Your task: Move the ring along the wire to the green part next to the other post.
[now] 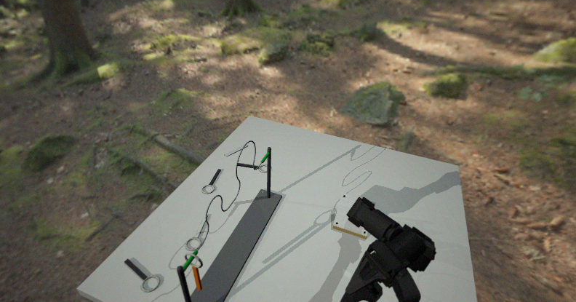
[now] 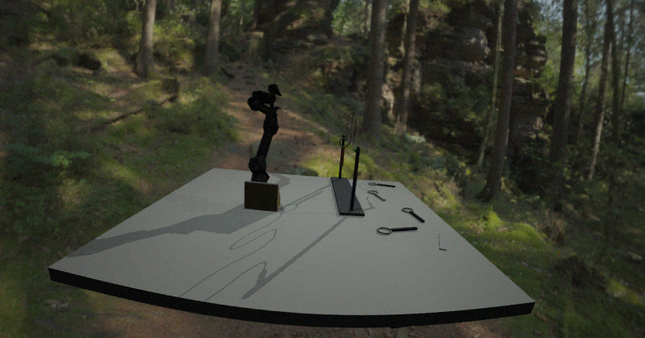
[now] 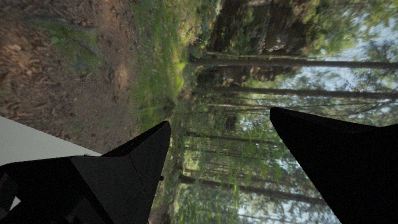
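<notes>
- While the gripper (image 1: 380, 289) (image 2: 276, 98) (image 3: 218, 119) is raised above the surface (image 1: 430, 263) (image 2: 315, 268), its fingers stand wide apart, holding nothing.
- Well off from it, the ring (image 1: 194, 260) (image 2: 343, 149) with the orange handle (image 1: 196, 278) (image 2: 342, 157) lies toward nine o'clock of the gripper in the top view, toward four in the exterior one.
- That ring hangs on a green part of the wire (image 1: 222, 203), just beside the post (image 1: 183, 281) (image 2: 340, 169) at seven o'clock in the top view, its handle pointing down.
- Up at one o'clock from there stands the other post (image 1: 268, 175) (image 2: 355, 182), with its own green part (image 1: 264, 157).
- From the wrist, I see trees between the fingers.
</notes>
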`<state>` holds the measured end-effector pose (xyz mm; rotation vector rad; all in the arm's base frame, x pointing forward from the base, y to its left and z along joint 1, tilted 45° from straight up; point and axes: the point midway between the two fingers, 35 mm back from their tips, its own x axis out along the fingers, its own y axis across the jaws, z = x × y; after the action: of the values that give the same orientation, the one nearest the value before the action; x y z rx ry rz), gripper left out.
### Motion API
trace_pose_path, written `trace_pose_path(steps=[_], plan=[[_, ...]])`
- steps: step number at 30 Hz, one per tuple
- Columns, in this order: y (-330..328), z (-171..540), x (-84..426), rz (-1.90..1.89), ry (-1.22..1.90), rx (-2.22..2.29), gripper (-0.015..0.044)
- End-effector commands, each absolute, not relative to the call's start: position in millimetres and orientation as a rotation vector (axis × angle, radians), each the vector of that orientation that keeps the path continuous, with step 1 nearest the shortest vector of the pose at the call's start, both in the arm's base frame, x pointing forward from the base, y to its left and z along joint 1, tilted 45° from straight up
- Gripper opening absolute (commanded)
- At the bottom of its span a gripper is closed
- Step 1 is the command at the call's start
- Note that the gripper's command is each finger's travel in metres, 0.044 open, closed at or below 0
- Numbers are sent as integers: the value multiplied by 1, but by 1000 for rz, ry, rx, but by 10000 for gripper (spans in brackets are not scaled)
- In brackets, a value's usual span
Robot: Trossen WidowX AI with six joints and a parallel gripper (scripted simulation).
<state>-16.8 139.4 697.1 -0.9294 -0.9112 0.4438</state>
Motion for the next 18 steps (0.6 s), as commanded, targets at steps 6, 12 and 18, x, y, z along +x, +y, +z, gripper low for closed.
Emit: trace_pose_path(steps=[6,12,18], plan=[[148,698,-23,295,-952,-1104,242],[181,695,-41,39,-1032,-1496,160],[222,684,-50,-211,-1066,-1908,160]])
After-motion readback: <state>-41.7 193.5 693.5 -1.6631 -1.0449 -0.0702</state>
